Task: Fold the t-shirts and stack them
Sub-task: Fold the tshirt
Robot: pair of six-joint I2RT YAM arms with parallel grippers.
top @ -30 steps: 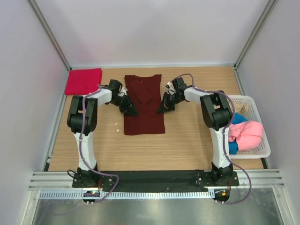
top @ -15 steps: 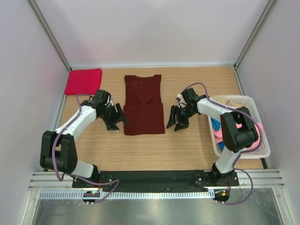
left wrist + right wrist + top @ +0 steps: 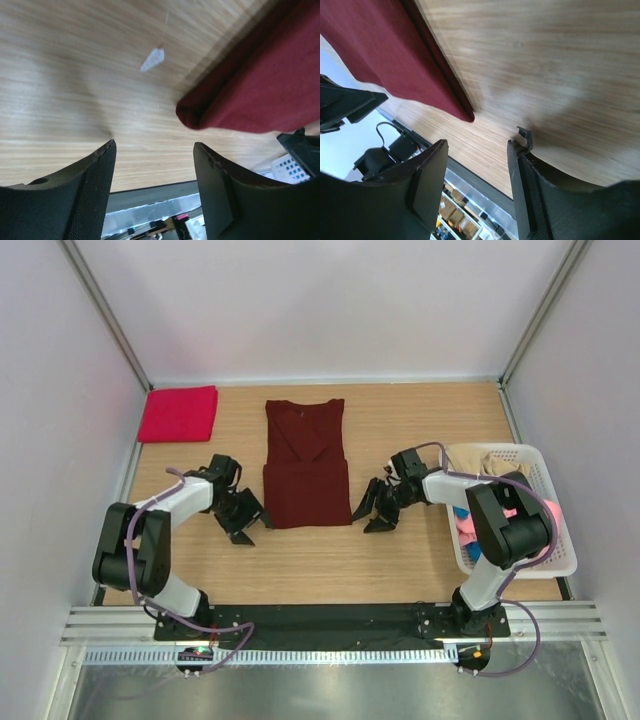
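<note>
1. Position: the maroon t-shirt [image 3: 306,465] lies flat mid-table as a long narrow strip; its long axis runs from the near edge straight away from the arms.
2. The left gripper [image 3: 246,523] sits just beside the near-left hem corner, fingers apart and empty; the cloth lies to its right.
3. The right gripper [image 3: 371,519] mirrors it at the near-right corner, also parted and holding nothing; each arm is nearest its own corner.
4. Likely next: pinch both corners and carry the hem away from the arms.
</note>
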